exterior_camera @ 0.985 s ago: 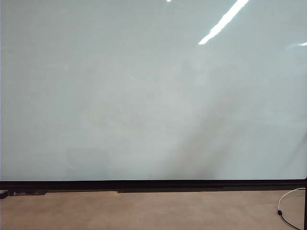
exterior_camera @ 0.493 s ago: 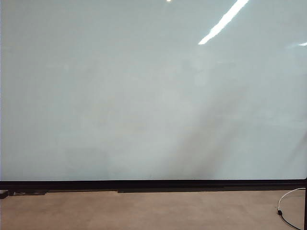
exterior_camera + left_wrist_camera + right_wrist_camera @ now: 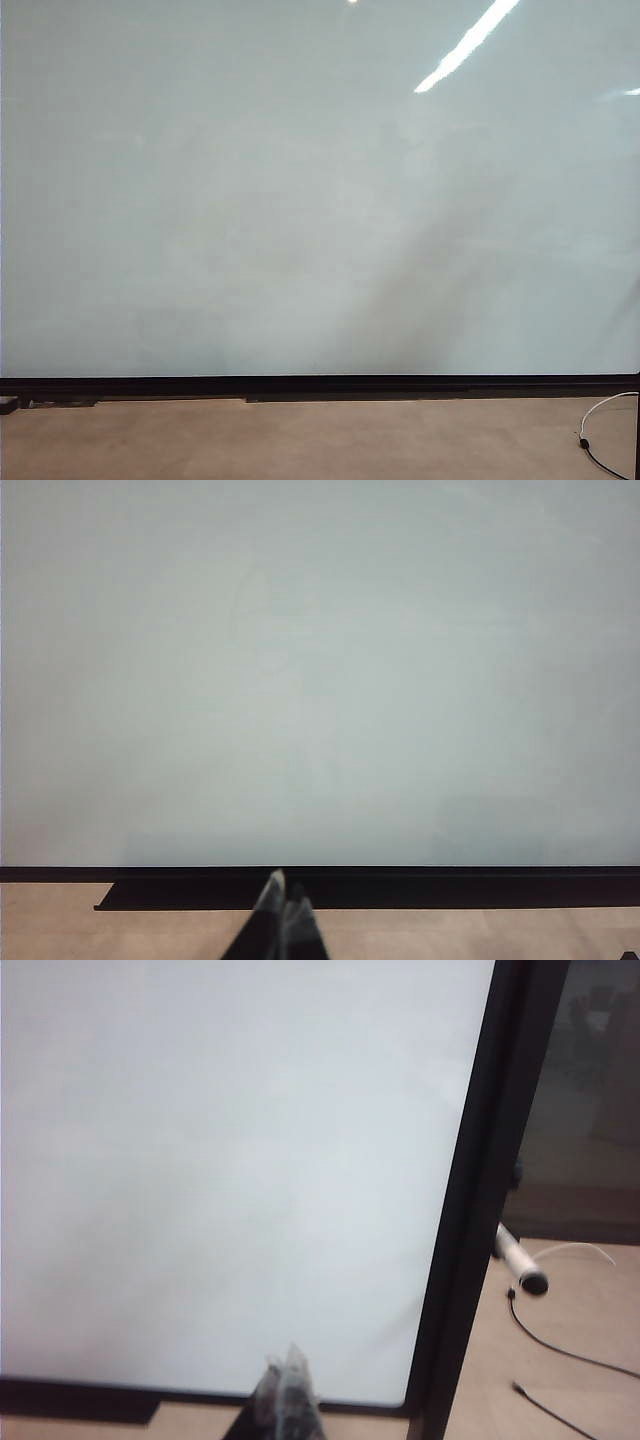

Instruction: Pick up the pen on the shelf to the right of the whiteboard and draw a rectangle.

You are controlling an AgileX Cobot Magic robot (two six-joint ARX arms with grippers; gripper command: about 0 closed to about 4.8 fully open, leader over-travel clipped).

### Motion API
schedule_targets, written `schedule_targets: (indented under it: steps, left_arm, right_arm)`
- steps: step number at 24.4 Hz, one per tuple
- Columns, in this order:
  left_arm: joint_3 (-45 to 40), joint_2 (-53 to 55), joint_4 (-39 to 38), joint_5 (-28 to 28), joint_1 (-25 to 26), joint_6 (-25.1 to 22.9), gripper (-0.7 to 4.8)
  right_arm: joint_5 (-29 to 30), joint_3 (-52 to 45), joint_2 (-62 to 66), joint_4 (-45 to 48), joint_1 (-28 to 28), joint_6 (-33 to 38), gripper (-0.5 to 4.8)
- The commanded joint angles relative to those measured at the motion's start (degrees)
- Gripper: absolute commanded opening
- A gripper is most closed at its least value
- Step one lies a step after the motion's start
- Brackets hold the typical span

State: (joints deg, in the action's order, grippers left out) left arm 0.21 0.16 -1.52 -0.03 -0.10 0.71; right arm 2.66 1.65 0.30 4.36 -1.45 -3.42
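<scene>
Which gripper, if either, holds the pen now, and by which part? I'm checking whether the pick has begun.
Neither. The left gripper and right gripper are shut and empty before the whiteboard; the pen sticks out beyond the board's right frame.

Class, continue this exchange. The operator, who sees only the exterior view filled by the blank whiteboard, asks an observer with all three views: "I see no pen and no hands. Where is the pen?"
Observer: The slim white marker pen with a black tip sticks out just past the black frame post on the right of the glossy pale whiteboard.
Operator: Where is the right hand?
Observer: The right hand is shut and empty, facing the board's lower corner, apart from the pen.
Operator: The left?
Observer: The left hand is shut, facing the board's black bottom edge.
</scene>
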Motion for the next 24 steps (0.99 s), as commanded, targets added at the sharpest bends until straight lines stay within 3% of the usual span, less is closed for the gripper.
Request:
schedule_targets:
  steps: [1, 9, 14, 22, 24]
  left_arm:
    - [0.15, 0.02, 0.33, 0.24, -0.02, -0.26, -0.04]
    - [0.17, 0.02, 0.33, 0.24, 0.0, -0.26, -0.04]
    - [0.15, 0.02, 0.33, 0.24, -0.02, -0.26, -0.04]
    - [0.15, 0.02, 0.33, 0.22, -0.02, -0.26, -0.05]
    - [0.15, 0.02, 0.33, 0.24, -0.02, -0.26, -0.04]
  right_arm:
    - [-1.29, 2.54, 2.71, -0.15, 0.04, 0.83, -0.06]
    - [-1.68, 5.64, 11.58, 7.76, 0.13, -3.02, -0.05]
    - [-4.22, 5.64, 17.92, 12.74, 0.42, -4.52, 0.42]
    - [-0.63, 5.7, 32.13, 27.52, 6.25, -4.5, 0.59]
    - [1.2, 5.73, 35.21, 30.47, 7.98, -4.46, 0.92]
